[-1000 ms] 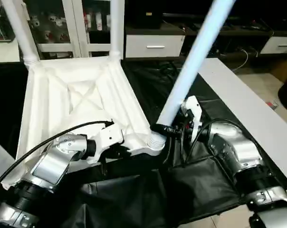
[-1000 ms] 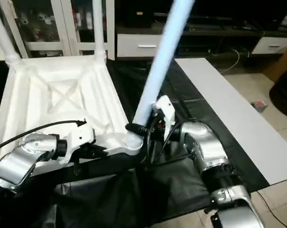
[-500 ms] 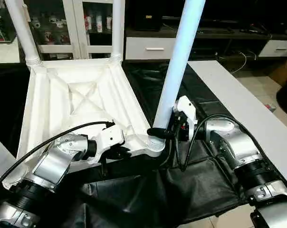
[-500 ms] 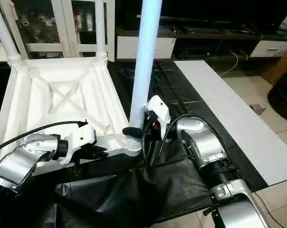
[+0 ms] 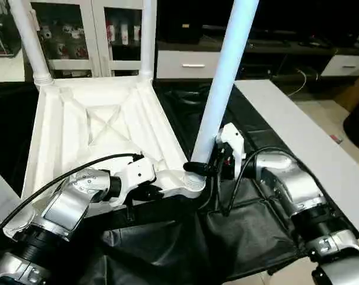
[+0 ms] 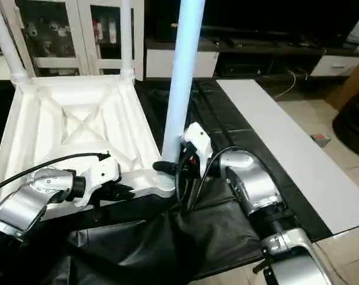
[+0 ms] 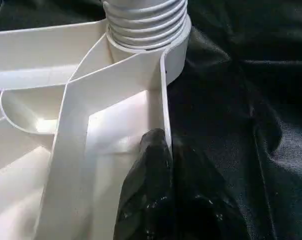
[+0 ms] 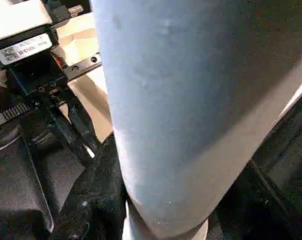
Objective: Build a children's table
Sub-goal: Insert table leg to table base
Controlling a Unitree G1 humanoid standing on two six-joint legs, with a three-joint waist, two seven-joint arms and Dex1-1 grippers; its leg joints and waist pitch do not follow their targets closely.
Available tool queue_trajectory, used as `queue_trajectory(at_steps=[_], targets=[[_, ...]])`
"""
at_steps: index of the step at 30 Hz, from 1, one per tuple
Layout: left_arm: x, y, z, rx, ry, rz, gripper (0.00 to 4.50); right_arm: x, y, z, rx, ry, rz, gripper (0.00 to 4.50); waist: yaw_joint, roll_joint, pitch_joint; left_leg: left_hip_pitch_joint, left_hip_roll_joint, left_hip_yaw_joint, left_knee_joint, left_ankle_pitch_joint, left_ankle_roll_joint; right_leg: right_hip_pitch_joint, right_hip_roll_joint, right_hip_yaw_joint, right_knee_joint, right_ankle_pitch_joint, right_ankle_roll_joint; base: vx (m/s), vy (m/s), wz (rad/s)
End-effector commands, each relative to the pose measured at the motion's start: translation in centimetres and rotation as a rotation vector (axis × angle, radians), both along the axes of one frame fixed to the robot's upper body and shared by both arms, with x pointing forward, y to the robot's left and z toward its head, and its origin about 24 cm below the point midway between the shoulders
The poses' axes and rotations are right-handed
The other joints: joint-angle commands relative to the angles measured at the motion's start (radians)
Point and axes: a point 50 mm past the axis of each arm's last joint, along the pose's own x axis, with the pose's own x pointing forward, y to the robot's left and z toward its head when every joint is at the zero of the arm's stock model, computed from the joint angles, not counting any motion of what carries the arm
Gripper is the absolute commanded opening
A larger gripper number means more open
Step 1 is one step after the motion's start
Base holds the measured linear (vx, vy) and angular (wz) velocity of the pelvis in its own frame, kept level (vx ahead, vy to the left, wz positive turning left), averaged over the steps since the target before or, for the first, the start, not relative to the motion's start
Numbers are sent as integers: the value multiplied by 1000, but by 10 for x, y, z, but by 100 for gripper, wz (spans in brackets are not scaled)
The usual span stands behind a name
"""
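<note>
Tabletop (image 5: 102,127) first: we see the white top lying upside down on a black sheet (image 5: 185,249), its X-ribbed underside facing up, the far edge close to a cabinet (image 5: 66,35). Two legs (image 5: 147,35) stand upright in the far corner sockets. To the right of the black sheet a long white board (image 5: 310,142) runs along the floor, and between it and the top's right edge the sheet lies bare.

At the near right corner we find a third leg (image 5: 218,98) set in its socket (image 5: 194,181), leaning slightly to the right. Our right gripper (image 5: 198,168) is clamped around this leg just above its ribbed base, one black finger wrapping the front.

Our left gripper (image 7: 163,165) pinches the thin rim wall of the top just beside that same socket, one finger (image 7: 148,170) inside the wall and the other outside over the sheet.
</note>
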Motion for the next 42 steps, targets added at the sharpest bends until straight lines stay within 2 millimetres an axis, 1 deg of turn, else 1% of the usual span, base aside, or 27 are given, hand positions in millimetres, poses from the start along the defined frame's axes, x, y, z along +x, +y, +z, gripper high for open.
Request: queue_trajectory(at_steps=[1, 4, 5, 6, 7, 8, 10, 12, 13, 14, 16, 17, 19, 20, 27, 30, 31, 33, 34, 35, 36, 37, 38, 39, 40, 41, 42], targets=[[8, -8, 19, -28, -91, -44, 0, -36, -25, -81, -271, 321, -37, 184, -7, 21, -20, 17, 47, -22, -90, -386, -60, -6, -63, 42, -89, -343, -158, 0, 0, 0], [9, -7, 19, -30, -93, -36, 0, -35, -24, -83, -268, 323, -59, 184, -8, 21, -20, 15, 48, -22, -93, -381, -59, -7, -61, 42, -86, -321, -159, 0, 0, 0], [9, -8, 18, -39, -91, -22, 0, -27, -23, -81, -245, 300, -134, 184, -9, 23, -19, 14, 47, -23, -93, -385, -60, -7, -61, 42, -87, -322, -159, 0, 0, 0], [9, -8, 18, -39, -91, -21, 0, -27, -23, -81, -244, 299, -137, 184, -11, 21, -19, 14, 46, -22, -92, -391, -61, -9, -62, 43, -88, -330, -160, 0, 0, 0], [10, -9, 17, -44, -88, 0, 0, -16, -21, -77, -214, 275, -234, 184, -19, 22, -12, 15, 45, -27, -95, -455, -72, -17, -63, 42, -95, -421, -149, 0, 0, 0], [10, -9, 16, -46, -86, 10, 0, -11, -21, -75, -202, 268, -275, 184, -23, 21, -10, 19, 43, -33, -95, -504, -80, -19, -65, 39, -104, -506, -127, 0, 0, 0], [12, -13, 14, -47, -89, 40, 0, 1, -21, -69, -177, 245, -386, 184, -32, 23, -8, 22, 44, -40, -95, -546, -87, -26, -68, 37, -111, -569, -107, -26, 0, -1], [13, -15, 14, -47, -92, 50, 0, 5, -22, -67, -169, 239, -425, 184, -40, 24, -9, 22, 43, -46, -96, -569, -92, -27, -68, 33, -114, -596, -97, -67, 7, -7], [13, -18, 13, -47, -97, 64, 0, 13, -23, -61, -140, 242, -490, 184, -45, 23, -10, 14, 43, -51, -98, -574, -93, -23, -69, 29, -115, -596, -85, -69, 17, -12], [13, -19, 12, -47, -99, 65, 0, 14, -24, -59, -135, 244, -499, 184, -46, 25, -10, 12, 42, -52, -99, -577, -94, -22, -68, 28, -115, -591, -85, -60, 25, -14], [13, -20, 12, -46, -101, 66, 0, 15, -24, -58, -139, 241, -497, 184, -47, 27, -11, 13, 43, -53, -102, -583, -91, -23, -66, 25, -116, -548, -92, -30, 12, -7], [12, -20, 12, -46, -101, 65, 0, 15, -24, -58, -144, 235, -494, 184, -47, 24, -11, 11, 43, -52, -102, -581, -89, -22, -65, 24, -116, -536, -96, 0, 0, 0], [12, -21, 12, -48, -102, 65, 0, 15, -24, -59, -152, 231, -482, 184, -45, 27, -9, 15, 43, -49, -103, -584, -87, -28, -65, 28, -117, -511, -107, 0, 0, 0], [12, -21, 12, -41, -104, 65, 0, 9, -22, -64, -180, 248, -405, 184, -45, 28, -9, 15, 43, -47, -103, -578, -85, -29, -65, 30, -116, -494, -113, 0, 0, 0], [13, -19, 11, -25, -114, 70, 0, -5, -17, -72, -219, 275, -266, 184, -36, 25, -8, 17, 45, -36, -103, -534, -71, -29, -64, 37, -114, -441, -127, 0, 0, 0], [12, -16, 13, -23, -124, 23, 0, -20, -14, -74, -187, 302, -108, 184, -32, 24, -10, 16, 45, -34, -103, -511, -62, -27, -65, 39, -114, -421, -128, 0, 0, 0], [10, -16, 14, -33, -118, 1, 0, -23, -15, -73, -168, 313, -70, 184, -26, 23, -12, 17, 47, -28, -102, -473, -51, -26, -63, 43, -109, -366, -141, 0, 0, 0], [7, -16, 15, -41, -109, -25, 0, -25, -17, -70, -150, 324, -33, 184, -23, 22, -13, 14, 47, -26, -102, -441, -43, -20, -63, 44, -105, -336, -149, 68, -16, 7], [4, -14, 17, -44, -92, -61, 0, -29, -22, -64, -129, 327, 29, 184, -17, 22, -17, 12, 49, -21, -100, -374, -33, -13, -61, 44, -95, -245, -169, 63, -14, 4], [3, -13, 18, -43, -86, -74, 0, -30, -24, -61, -121, 326, 56, 184, -14, 22, -18, 11, 49, -20, -99, -354, -28, -10, -60, 43, -92, -218, -175, 76, -22, 8], [2, -13, 19, -40, -81, -85, 0, -31, -26, -57, -110, 328, 82, 184, -9, 21, -19, 13, 50, -17, -97, -339, -20, -10, -59, 43, -91, -197, -178, 0, 0, 0], [1, -11, 20, -37, -75, -99, 0, -33, -29, -52, -97, 334, 117, 184, 1, 21, -21, 25, 49, -4, -86, -292, 2, -17, -55, 47, -84, -125, -204, 86, -32, 15], [0, -11, 21, -36, -72, -106, 0, -34, -31, -49, -90, 338, 135, 184, 0, 21, -22, 18, 48, -2, -85, -260, 8, -10, -53, 46, -77, -86, -214, 103, -32, 6], [0, -10, 22, -36, -69, -113, 0, -35, -33, -46, -81, 345, 156, 184, 9, 18, -33, 10, 47, -2, -78, -139, 26, 11, -51, 41, -57, 46, -225, 103, -32, 6], [0, -10, 23, -34, -73, -115, 0, -36, -37, -42, -90, 353, 179, 184, 13, 20, -34, 12, 44, 2, -72, -62, 41, 9, -47, 39, -51, 148, -238, 76, -17, -3], [2, -10, 24, -33, -83, -111, 0, -39, -41, -41, -108, 358, 200, 184, 16, 13, -37, 13, 41, 6, -65, -14, 61, 12, -44, 38, -44, 216, -253, 0, 0, 0], [2, -10, 24, -33, -83, -111, 0, -39, -41, -41, -108, 358, 200, 184, 16, 13, -37, 13, 41, 6, -65, -14, 61, 12, -44, 38, -44, 216, -253, 0, 0, 0]])
